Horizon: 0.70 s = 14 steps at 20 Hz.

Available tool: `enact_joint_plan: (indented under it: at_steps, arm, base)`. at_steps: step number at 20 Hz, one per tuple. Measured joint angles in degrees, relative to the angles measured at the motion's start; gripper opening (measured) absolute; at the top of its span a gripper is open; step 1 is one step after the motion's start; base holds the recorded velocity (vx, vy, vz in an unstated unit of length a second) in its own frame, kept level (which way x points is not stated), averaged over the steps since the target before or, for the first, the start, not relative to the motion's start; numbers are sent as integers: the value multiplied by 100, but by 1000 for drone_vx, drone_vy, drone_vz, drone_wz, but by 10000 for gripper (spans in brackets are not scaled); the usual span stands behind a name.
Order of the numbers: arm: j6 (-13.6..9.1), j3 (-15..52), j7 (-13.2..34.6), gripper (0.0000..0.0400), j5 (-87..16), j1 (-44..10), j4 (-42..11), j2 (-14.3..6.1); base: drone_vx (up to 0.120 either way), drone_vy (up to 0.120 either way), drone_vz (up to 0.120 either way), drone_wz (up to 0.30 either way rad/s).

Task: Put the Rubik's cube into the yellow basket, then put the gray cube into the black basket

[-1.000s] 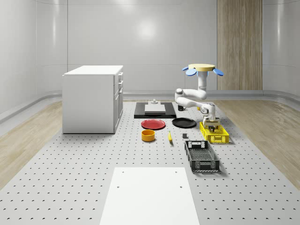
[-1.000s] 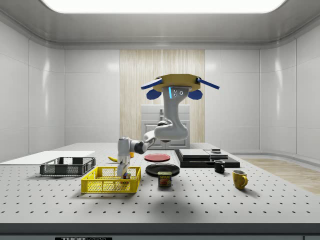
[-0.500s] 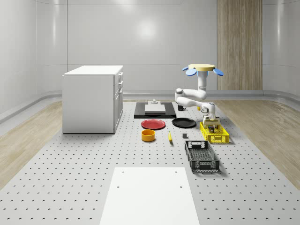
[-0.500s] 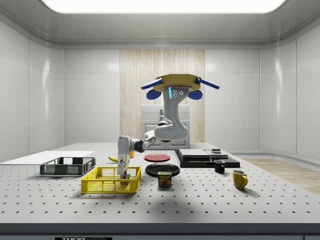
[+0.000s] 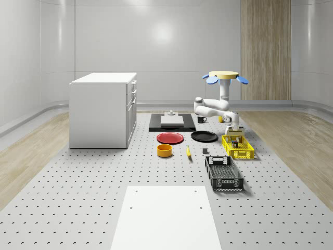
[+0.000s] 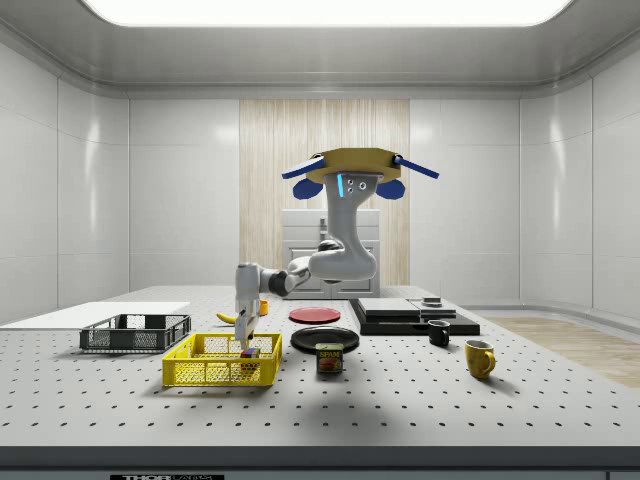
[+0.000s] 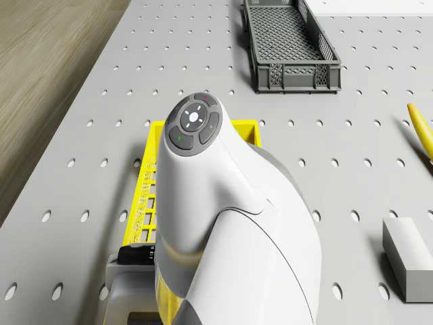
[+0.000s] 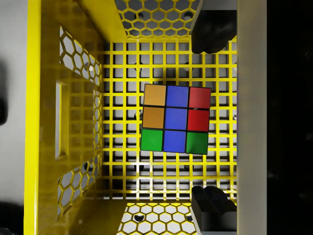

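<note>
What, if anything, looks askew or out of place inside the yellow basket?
Nothing stands out. The Rubik's cube lies flat on the mesh floor of the yellow basket, only slightly turned against the grid. The open gripper hangs above it, the drone hovering beside the basket.

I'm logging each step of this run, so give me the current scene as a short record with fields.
drone: hovers over the table, beside the yellow basket
gripper: open, above the basket's floor
Rubik's cube: released, on the yellow basket's floor between the fingertips
gray cube: on the table
black basket: holds nothing
step: first placement done
</note>
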Motion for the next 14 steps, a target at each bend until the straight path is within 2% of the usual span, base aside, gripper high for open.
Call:
enact_joint_plan:
  at_steps: [3,14]
  arm:
    - [-25,67,-4,400,62,10,-13,-4]
    - [-41,134,-6,400,129,18,-25,-17]
  base:
    - [0,-27,0,0]
    - [0,-120,0,0]
